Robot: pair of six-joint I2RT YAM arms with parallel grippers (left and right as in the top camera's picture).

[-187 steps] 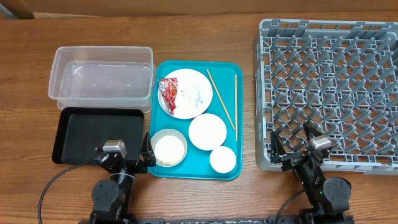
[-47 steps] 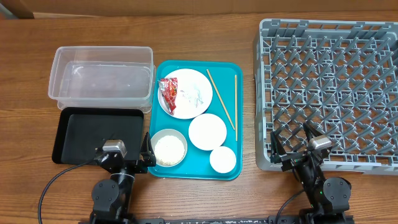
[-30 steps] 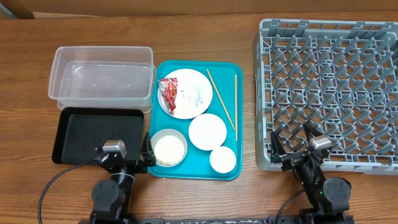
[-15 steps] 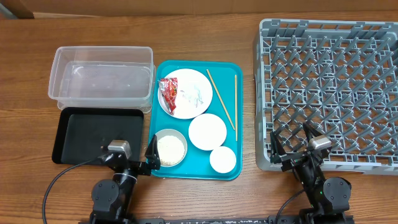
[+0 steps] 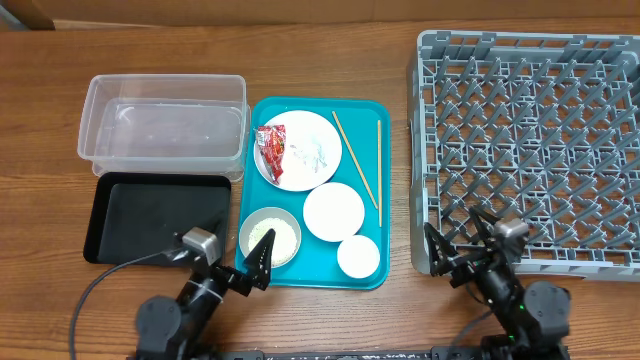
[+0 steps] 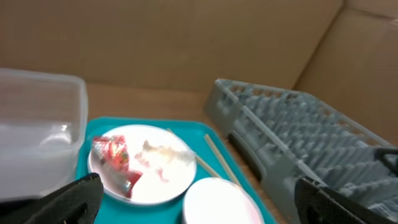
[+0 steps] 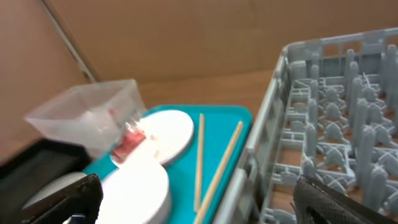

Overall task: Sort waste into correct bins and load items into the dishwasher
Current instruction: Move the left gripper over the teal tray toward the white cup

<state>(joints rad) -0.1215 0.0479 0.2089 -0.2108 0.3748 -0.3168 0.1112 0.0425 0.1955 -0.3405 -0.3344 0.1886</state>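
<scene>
We find both arms low at the near edge of the desk (image 5: 60, 60), and neither one grips anything. The left pincer (image 6: 198, 183) is spread wide. In its wrist view the two dark fingers (image 6: 78, 196) sit at the bottom corners, with the tray scene showing between them. From overhead, one of those fingers lies across the near rim of the rice bowl (image 5: 248, 228), though we cannot tell whether it touches. The right pincer (image 7: 198, 183) also stands apart and bare, and overhead it sits at the near left corner of the grey dish rack (image 5: 530, 140).

The waste all rests on the teal tray (image 5: 370, 115). The red wrapper (image 5: 272, 148) lies on the left part of the plate (image 5: 300, 178), with the white tissue (image 5: 316, 154) just beside it on the same plate. The rice (image 5: 282, 238) fills the rice bowl at the tray's near left corner.

The plate takes the far end of the tray. The white bowl (image 5: 333, 211) sits just nearer than it, and the cup (image 5: 358, 257) is nearest of all, at the right. Two chopsticks lie along the tray's right side — the slanted chopstick (image 5: 354, 160) runs from beside the plate toward the right edge, and the straight chopstick (image 5: 379, 170) follows that edge.

Left of the tray stand the bins. The clear tub (image 5: 165, 80) is farther back and the black tray (image 5: 140, 215) is right in front of it. The rack stands to the right of the teal tray, with a strip of desk between them
</scene>
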